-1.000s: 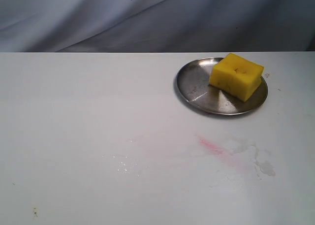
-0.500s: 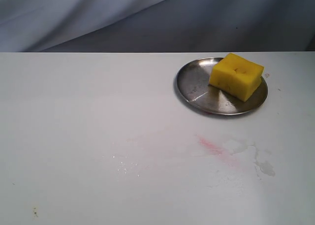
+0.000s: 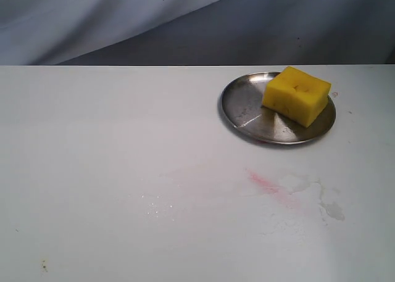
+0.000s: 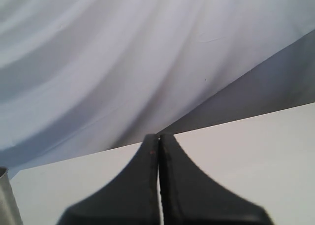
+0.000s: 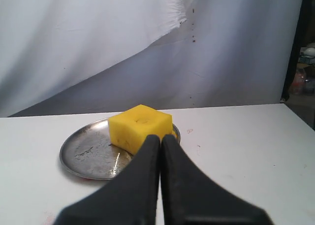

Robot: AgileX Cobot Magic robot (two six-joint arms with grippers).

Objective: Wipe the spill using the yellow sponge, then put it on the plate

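The yellow sponge [image 3: 296, 95] rests on the right part of the round silver plate [image 3: 247, 106] at the table's far right. No amber puddle shows; only faint wet streaks [image 3: 333, 210] and a pink smear [image 3: 265, 183] mark the table in front of the plate. Neither gripper appears in the exterior view. My right gripper [image 5: 160, 136] is shut and empty, its tips a short way in front of the sponge [image 5: 138, 126] and plate [image 5: 88, 153]. My left gripper [image 4: 158, 135] is shut and empty above bare table, facing the backdrop.
The white table [image 3: 92, 140] runs back to a grey-white draped cloth [image 3: 123, 23]. Tiny droplets [image 3: 154, 205] glint left of the pink smear. A grey metallic edge [image 4: 7, 195] shows at the side of the left wrist view.
The sponge and plate have stayed put. Only the dark shading on the backdrop cloth has shifted a little to the left.
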